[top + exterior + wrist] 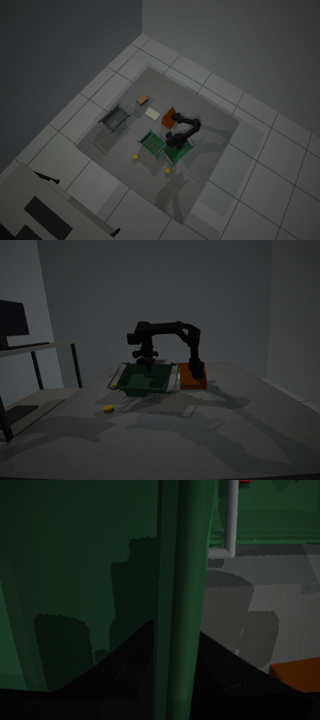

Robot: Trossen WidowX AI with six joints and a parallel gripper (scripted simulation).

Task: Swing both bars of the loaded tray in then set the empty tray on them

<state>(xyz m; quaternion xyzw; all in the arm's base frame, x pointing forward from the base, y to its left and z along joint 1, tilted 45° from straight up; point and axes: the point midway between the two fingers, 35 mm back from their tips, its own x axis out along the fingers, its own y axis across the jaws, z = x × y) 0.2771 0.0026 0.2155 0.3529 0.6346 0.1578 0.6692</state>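
My gripper [171,142] [149,367] [167,631] is shut on the rim of the empty green tray [180,154] [139,382] [80,540] and holds it tilted, a little above the table. The loaded green tray [145,136] [267,514] stands right beside it on the left in the top view, with several red blocks [153,144] inside. In the wrist view a grey wire bar [232,500] runs along the loaded tray's near end. In the exterior view the held tray hides the loaded one.
An orange block [168,118] [192,376] [300,674] stands at the arm's base. A grey tray [115,118], a brown box [142,99] and a white pad [152,113] lie farther back. Two yellow discs [135,156] [168,170] [108,408] lie in front of the trays.
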